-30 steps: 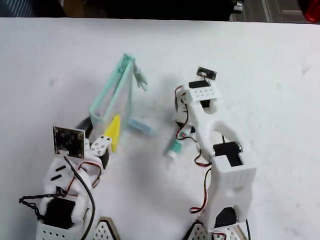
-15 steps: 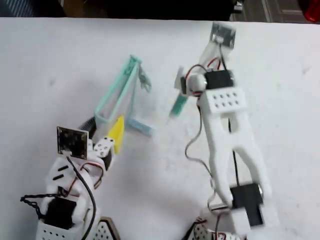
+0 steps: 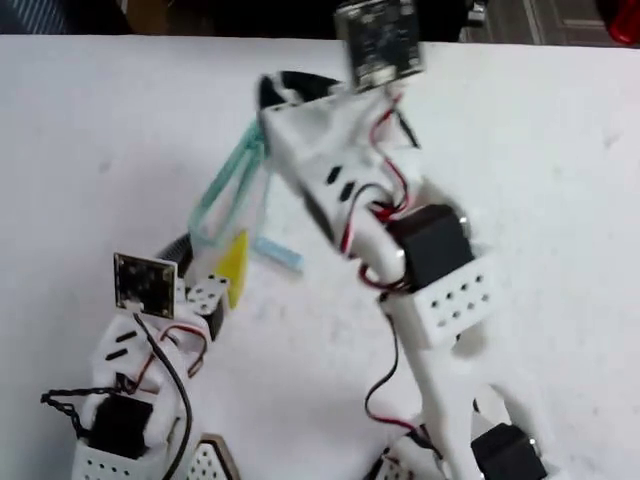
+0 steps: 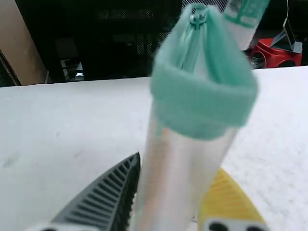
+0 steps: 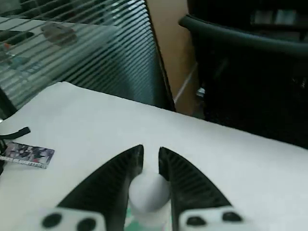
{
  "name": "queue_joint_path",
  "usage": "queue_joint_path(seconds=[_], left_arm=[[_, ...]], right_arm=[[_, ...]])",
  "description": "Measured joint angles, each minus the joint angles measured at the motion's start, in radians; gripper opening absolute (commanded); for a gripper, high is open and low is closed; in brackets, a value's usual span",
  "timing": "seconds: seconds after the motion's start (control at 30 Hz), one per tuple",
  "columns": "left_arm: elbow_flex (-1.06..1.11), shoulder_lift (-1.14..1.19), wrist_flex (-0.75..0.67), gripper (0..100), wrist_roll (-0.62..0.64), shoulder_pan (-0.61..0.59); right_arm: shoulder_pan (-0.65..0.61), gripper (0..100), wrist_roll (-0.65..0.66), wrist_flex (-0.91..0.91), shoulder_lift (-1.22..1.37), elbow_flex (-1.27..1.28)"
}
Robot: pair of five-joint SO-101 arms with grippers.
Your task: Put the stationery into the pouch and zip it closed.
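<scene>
Pouch (image 4: 192,120) is held up off the worktop (image 3: 100,120), its near end pinched by the left claw (image 4: 178,166). Above its far end, the right claw (image 5: 150,154) pinches a white-ended teal stick (image 5: 149,190).

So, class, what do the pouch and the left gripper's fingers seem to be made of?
Pouch: clear, glossy soft plastic, as light passes through its wall; its teal band looks matte and woven, probably fabric. Left gripper fingers: stiff matte plastic, one dark grey, one yellow, with fine ridges, perhaps 3D-printed.
</scene>
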Motion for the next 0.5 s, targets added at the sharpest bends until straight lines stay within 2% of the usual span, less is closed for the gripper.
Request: queue_joint_path(seconds=[0.17, 0.5], left_arm=[[0.000, 0.000, 0.000, 20, 0.000, 0.000], [0.000, 0.000, 0.000, 20, 0.000, 0.000]], right_arm=[[-0.077, 1.7, 0.112, -0.028, -0.005, -0.031], [-0.110, 1.7, 0.127, 0.034, -0.057, -0.181]])
